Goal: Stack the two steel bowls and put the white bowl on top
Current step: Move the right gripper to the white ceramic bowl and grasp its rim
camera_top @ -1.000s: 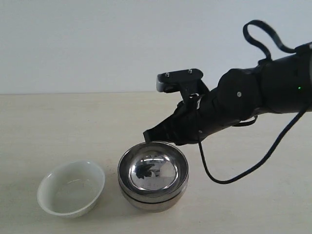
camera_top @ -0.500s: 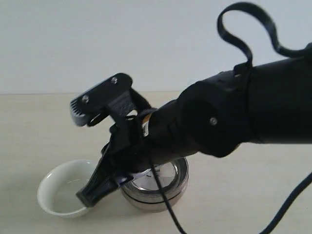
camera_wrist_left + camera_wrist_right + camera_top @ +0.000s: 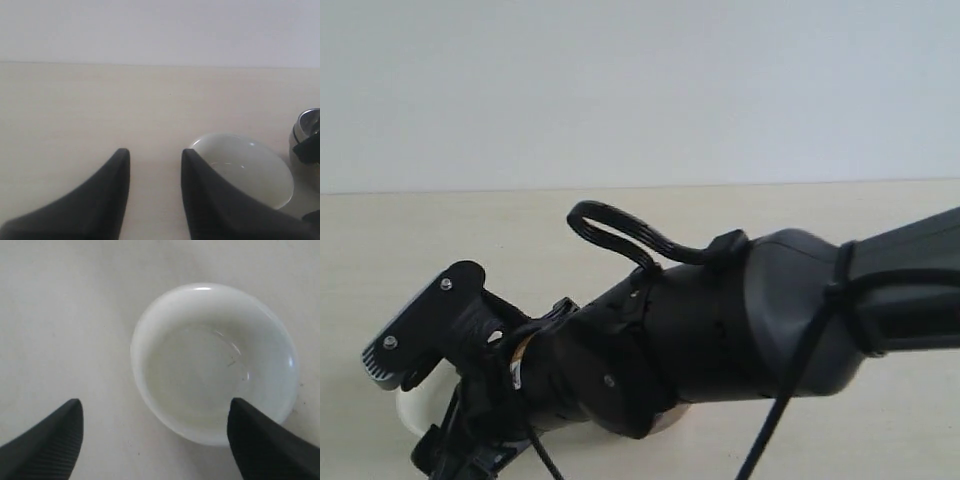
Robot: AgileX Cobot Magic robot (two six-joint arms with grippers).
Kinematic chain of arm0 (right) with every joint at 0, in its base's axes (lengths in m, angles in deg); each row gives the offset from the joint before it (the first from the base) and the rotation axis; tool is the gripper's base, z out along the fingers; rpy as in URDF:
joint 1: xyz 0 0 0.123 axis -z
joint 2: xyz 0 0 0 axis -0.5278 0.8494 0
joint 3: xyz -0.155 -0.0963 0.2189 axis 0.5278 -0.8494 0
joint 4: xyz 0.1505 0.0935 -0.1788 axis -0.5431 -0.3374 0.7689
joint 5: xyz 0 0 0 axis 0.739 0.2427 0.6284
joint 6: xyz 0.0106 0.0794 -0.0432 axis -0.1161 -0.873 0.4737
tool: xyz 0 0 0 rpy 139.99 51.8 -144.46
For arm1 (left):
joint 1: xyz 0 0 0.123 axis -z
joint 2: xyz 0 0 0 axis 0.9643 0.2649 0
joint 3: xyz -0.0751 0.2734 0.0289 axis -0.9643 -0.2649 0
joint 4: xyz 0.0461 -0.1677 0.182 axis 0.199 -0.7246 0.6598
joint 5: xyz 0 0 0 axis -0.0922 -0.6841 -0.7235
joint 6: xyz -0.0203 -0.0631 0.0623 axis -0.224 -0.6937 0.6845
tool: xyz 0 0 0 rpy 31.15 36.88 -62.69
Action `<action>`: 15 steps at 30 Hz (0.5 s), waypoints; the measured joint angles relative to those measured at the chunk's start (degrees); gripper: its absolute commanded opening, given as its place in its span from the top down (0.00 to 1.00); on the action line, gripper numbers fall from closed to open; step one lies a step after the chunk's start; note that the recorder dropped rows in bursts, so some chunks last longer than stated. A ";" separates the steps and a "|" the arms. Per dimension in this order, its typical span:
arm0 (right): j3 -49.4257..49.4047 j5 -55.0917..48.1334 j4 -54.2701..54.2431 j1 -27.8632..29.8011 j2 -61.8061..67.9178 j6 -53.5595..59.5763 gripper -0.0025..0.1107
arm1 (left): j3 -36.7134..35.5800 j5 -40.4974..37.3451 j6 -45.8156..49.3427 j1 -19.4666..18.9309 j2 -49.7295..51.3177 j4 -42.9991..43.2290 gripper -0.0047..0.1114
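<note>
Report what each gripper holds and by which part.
Nothing is held. The right gripper is wide open above the white bowl; the left gripper is open and empty.

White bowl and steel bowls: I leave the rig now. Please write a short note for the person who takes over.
Left gripper: open, empty, beside the white bowl.
Right gripper: open wide over the white bowl, not gripping it.
White bowl: upright on the table, not yet on a steel bowl.
Steel bowls: parts of both show, stacked one in the other, next to the white bowl. The right arm hides the rest.
Left to do: grasp the white bowl and set it on top.
</note>
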 measured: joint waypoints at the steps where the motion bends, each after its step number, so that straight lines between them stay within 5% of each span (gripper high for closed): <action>1: 0.79 -0.25 0.00 0.00 0.54 0.00 0.35 | 0.00 0.00 0.00 0.00 0.00 0.00 0.68; 15: 8.95 -3.99 0.00 0.00 9.03 0.35 0.35 | 0.00 0.00 0.00 0.00 0.00 0.00 0.68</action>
